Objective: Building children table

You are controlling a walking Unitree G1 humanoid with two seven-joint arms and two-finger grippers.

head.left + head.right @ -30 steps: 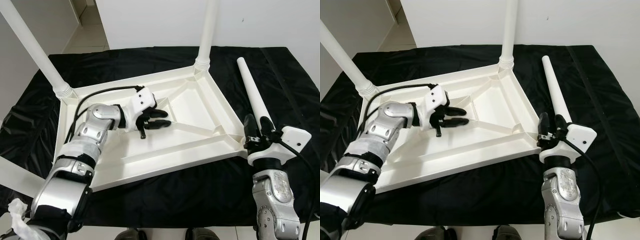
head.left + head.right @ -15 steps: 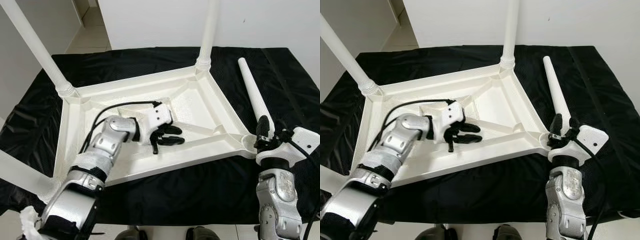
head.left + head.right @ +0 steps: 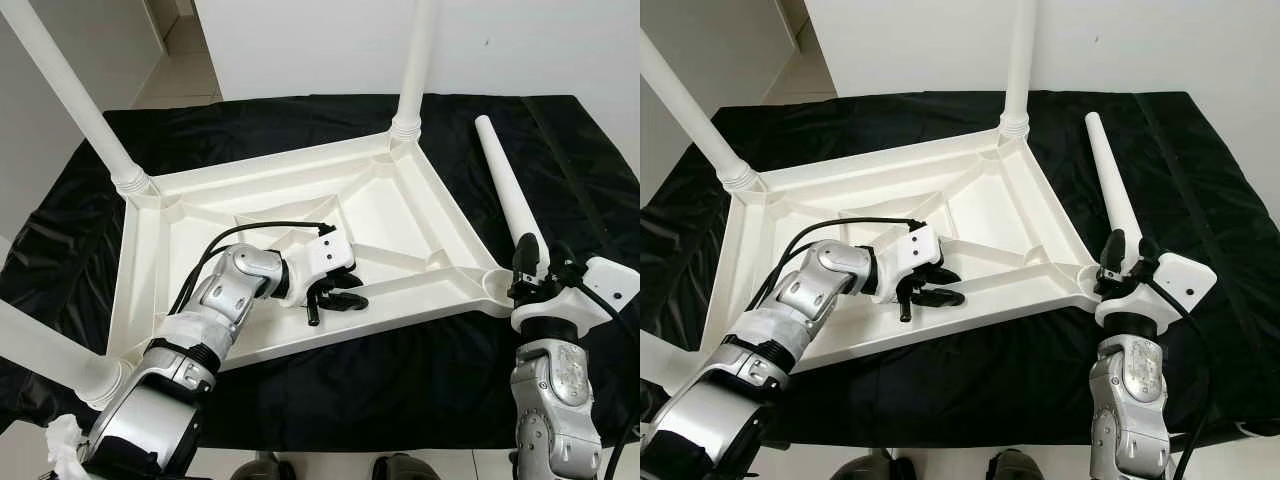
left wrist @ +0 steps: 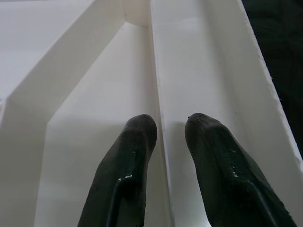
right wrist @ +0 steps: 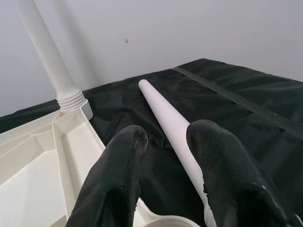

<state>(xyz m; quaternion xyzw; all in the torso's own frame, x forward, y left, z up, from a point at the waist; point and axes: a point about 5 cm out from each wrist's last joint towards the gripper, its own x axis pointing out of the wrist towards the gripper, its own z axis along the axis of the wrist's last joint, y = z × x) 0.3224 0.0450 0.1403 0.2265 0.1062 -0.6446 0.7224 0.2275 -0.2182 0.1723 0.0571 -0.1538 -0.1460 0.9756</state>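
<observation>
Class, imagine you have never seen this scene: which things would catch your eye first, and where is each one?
A white upturned tabletop lies on a black cloth, with legs standing at three corners. The left gripper straddles a rib inside its near edge, fingers open. At the near right corner the right gripper sits astride the base of a loose white leg lying on the cloth.

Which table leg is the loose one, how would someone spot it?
On the black cloth lies an upturned white tabletop, three legs already screwed into its corners. The loose leg lies flat on the cloth along the tabletop's right edge, its near end between the right pincer's fingers; it alone lies down.
</observation>
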